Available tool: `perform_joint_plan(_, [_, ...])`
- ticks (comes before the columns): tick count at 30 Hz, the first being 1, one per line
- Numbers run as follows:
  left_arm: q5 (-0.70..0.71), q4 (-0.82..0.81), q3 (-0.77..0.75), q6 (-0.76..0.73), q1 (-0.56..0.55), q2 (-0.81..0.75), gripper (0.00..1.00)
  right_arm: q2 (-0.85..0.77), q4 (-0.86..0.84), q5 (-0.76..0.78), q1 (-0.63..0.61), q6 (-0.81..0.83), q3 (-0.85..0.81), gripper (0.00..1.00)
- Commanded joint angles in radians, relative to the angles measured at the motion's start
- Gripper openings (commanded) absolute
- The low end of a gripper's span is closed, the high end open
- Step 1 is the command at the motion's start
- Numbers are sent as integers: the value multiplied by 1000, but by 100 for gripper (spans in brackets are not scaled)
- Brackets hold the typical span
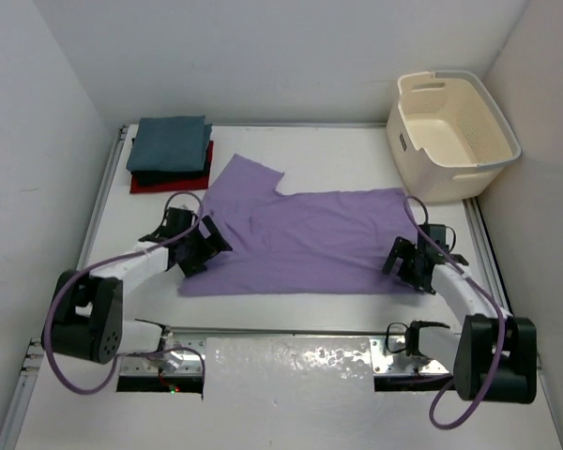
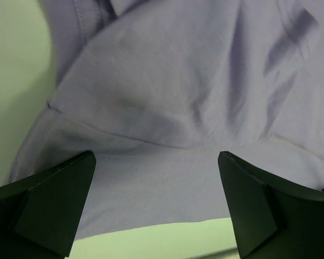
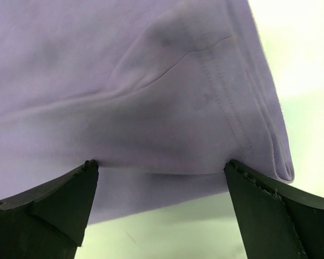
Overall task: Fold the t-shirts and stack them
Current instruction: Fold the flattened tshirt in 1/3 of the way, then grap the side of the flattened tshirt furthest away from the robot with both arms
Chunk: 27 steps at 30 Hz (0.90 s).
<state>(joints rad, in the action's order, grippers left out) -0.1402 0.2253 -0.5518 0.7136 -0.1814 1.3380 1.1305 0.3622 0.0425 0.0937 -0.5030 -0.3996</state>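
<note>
The lavender-purple t-shirt (image 1: pixel 300 239) lies folded in half lengthwise on the table, one sleeve sticking out at its far left. My left gripper (image 1: pixel 205 246) is open at the shirt's left edge, its fingers (image 2: pixel 48 205) apart over the cloth (image 2: pixel 167 108). My right gripper (image 1: pixel 402 262) is open at the shirt's right near corner, its fingers (image 3: pixel 275 210) apart with the hem (image 3: pixel 216 108) between them. At the back left is a folded stack: the teal-blue t-shirt (image 1: pixel 172 141) on top, the black one (image 1: pixel 159 177) under it, the red one (image 1: pixel 174 186) at the bottom.
A cream perforated laundry basket (image 1: pixel 452 131) stands at the back right, close to the shirt's far right corner. White walls close in the table on left, back and right. A metal rail (image 1: pixel 291 352) runs along the near edge between the arm bases.
</note>
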Motion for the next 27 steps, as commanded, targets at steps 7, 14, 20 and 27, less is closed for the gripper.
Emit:
perform_joint_plan(7, [138, 513, -3, 139, 5, -302, 100, -95, 268, 43, 3, -13, -42, 99])
perform_joint_plan(14, [205, 266, -348, -51, 5, -148, 100, -77, 201, -7, 3, 72, -271, 99])
perform_joint_plan(20, [183, 56, -604, -215, -10, 154, 100, 40, -3, 56, 1, 52, -375, 99])
perform_joint_plan(27, [300, 180, -1103, -365, -36, 635, 100, 230, -63, 146, -52, 86, -550, 99])
